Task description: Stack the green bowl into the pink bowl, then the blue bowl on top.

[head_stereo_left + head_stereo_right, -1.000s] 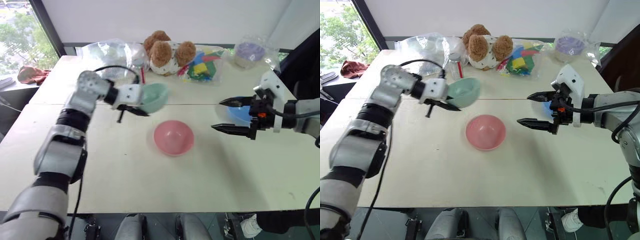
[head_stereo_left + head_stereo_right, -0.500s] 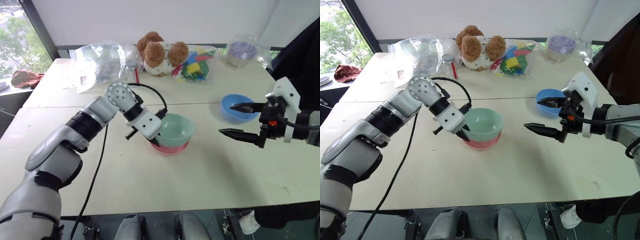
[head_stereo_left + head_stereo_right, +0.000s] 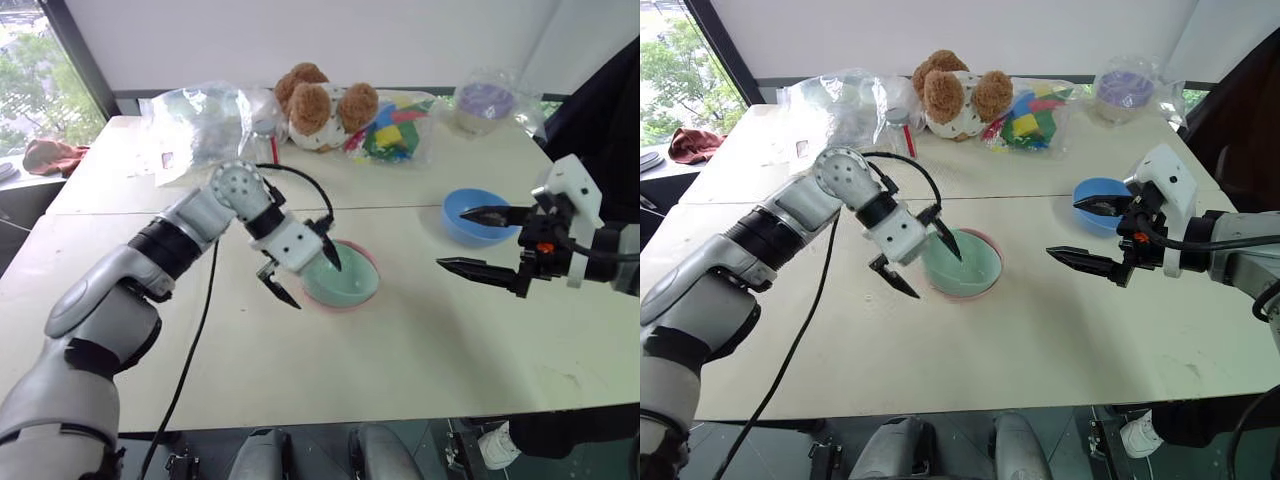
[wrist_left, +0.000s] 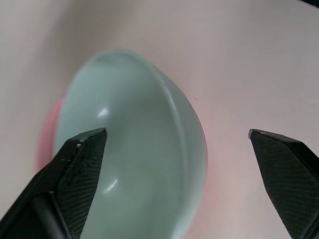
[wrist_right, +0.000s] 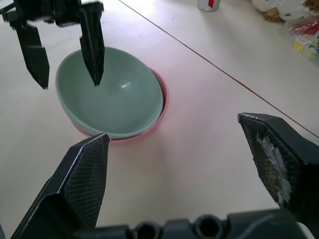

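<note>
Green bowl (image 3: 342,277) sits nested inside the pink bowl (image 3: 371,262) near the middle of the desk (image 3: 420,340) — only a thin pink rim shows around it. The left gripper (image 3: 304,269) hangs over the green bowl's near-left edge, jaws spread wide and released, one finger above the bowl's inside, the other outside it over the desk. Right of the pink bowl and a little farther back lies the blue bowl (image 3: 470,215). The right gripper (image 3: 477,240) hovers just beside it, jaws wide apart — holding nothing.
</note>
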Controlling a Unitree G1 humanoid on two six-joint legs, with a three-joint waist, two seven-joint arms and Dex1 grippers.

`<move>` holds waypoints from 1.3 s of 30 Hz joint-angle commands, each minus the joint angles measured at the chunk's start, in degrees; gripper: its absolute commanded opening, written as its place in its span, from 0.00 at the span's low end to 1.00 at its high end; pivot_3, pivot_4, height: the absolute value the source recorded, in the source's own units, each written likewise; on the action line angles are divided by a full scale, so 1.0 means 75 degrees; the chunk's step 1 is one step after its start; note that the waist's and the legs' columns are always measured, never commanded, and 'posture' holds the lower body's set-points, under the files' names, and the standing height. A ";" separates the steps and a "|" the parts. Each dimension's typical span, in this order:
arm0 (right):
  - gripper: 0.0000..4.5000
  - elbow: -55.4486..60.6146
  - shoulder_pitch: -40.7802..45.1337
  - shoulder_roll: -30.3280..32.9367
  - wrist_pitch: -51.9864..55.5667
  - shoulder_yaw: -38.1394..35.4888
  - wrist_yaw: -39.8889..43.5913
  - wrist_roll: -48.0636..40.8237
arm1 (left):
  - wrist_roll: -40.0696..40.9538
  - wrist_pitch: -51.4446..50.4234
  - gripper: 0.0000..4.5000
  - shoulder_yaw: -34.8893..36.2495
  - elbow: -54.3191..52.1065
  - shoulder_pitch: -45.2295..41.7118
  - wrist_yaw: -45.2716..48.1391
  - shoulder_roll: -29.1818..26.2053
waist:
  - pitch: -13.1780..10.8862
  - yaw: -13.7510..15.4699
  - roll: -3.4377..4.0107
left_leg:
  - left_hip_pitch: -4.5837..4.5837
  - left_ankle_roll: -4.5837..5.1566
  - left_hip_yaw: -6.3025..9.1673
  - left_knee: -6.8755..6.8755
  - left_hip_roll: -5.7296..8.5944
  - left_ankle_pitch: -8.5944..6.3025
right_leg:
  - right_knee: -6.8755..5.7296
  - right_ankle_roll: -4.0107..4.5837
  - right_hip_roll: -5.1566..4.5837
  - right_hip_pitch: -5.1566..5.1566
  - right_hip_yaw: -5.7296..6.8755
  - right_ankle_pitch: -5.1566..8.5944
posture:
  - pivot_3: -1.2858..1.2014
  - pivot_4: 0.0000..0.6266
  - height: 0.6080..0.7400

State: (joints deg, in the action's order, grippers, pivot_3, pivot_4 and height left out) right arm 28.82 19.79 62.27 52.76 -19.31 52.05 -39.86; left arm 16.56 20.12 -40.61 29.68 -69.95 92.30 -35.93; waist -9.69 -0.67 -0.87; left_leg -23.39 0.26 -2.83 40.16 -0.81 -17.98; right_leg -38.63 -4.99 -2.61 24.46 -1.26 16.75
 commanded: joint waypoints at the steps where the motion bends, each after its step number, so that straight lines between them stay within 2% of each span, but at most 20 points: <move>1: 1.00 -0.0192 0.0193 0.0051 -0.0233 0.0207 -0.0143 0.0232 | 0.0448 -0.1002 0.98 0.1290 -0.0187 -0.0119 -0.0047 -0.0200 | 0.0000 -0.0014 0.0000 | 0.0000 0.0000 0.0000 0.0000 0.0000 0.0000 | 0.0000 0.0000 0.0001 0.0000 0.0000 0.0000 | 0.52 0.24 1.00; 7: 1.00 -0.1957 0.1265 -0.0162 -0.0377 0.1754 -0.0594 0.1414 | 0.0721 -0.3055 0.98 0.3091 -0.0667 0.0559 -0.0899 -0.0925 | 0.0004 -0.0072 0.0009 | 0.0008 0.0000 -0.0003 -0.0001 -0.0003 0.0000 | -0.0006 0.0000 0.0006 0.0001 0.0001 0.0001 | 0.52 0.24 1.00; 13: 1.00 -0.4887 0.2932 -0.0818 -0.1283 0.3372 -0.0364 0.2957 | 0.1403 -0.5180 0.98 0.4507 -0.2289 0.2432 -0.1676 -0.1682 | 0.0003 -0.0064 0.0011 | 0.0003 -0.0006 -0.0006 -0.0002 -0.0006 0.0003 | -0.0009 0.0000 -0.0001 0.0008 -0.0001 0.0001 | 0.52 0.24 1.00; 21: 1.00 -0.8613 0.4471 -0.1753 -0.3006 0.4581 0.0357 0.4617 | 0.3072 -0.7734 0.98 0.6508 -0.4685 0.4753 -0.2938 -0.2097 | 0.0000 -0.0043 0.0005 | -0.0008 -0.0009 -0.0010 -0.0004 -0.0003 0.0005 | 0.0000 0.0000 -0.0023 0.0013 0.0000 0.0001 | 0.52 0.24 1.00; 24: 0.81 -0.9498 0.4828 -0.1987 -0.3544 0.4724 0.0449 0.5089 | 0.3511 -0.8268 1.00 0.7053 -0.5300 0.5322 -0.3376 -0.2108 | 0.0000 -0.0056 0.0006 | -0.0005 -0.0014 -0.0007 -0.0005 -0.0004 0.0008 | -0.0004 0.0000 -0.0023 0.0013 0.0001 0.0001 | 0.52 0.24 1.00; 31: 0.00 -1.0285 0.5223 -0.2257 -0.4089 0.4580 0.0745 0.5533 | 0.3926 -0.8632 1.00 0.7598 -0.6160 0.6254 -0.3664 -0.2306 | 0.0000 -0.0067 0.0006 | 0.0000 -0.0048 -0.0009 -0.0009 -0.0004 0.0026 | -0.0008 0.0000 -0.0025 0.0013 -0.0002 0.0000 | 0.52 0.24 1.00; 34: 0.00 -0.9474 0.5251 -0.2041 -0.4065 0.4554 0.1325 0.5529 | 0.3820 -0.8531 1.00 0.7557 -0.6123 0.6272 -0.3665 -0.2415 | 0.0000 -0.0057 0.0006 | 0.0004 -0.0051 -0.0008 -0.0008 -0.0004 0.0028 | -0.0012 0.0001 -0.0025 0.0009 -0.0001 0.0000 | 0.52 0.24 1.00; 37: 0.00 -0.7287 0.5252 -0.1887 -0.3249 0.4237 0.2209 0.4841 | 0.3637 -0.8340 1.00 0.7413 -0.5956 0.6199 -0.3594 -0.2511 | -0.0010 -0.0061 0.0023 | 0.0001 -0.0042 -0.0010 -0.0010 -0.0003 0.0023 | -0.0020 0.0001 -0.0027 0.0016 -0.0002 0.0000 | 0.52 0.24 1.00; 39: 0.00 -0.5412 0.5008 -0.1730 -0.2396 0.4066 0.3146 0.3903 | 0.3592 -0.8279 1.00 0.7330 -0.5840 0.6102 -0.3549 -0.2520 | -0.0012 -0.0066 0.0027 | 0.0001 -0.0023 -0.0009 -0.0015 -0.0004 0.0012 | -0.0037 0.0001 -0.0025 0.0026 -0.0001 0.0000 | 0.52 0.24 1.00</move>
State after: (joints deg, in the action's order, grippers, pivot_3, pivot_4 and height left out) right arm -23.01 56.84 47.60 30.88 14.03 70.42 -4.86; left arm 44.08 -43.18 13.99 -14.35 -23.08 65.17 -53.91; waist -9.78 -1.17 -0.67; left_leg -23.38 0.09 -2.89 40.02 -0.86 -17.90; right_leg -38.97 -4.98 -2.78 24.68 -1.27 16.75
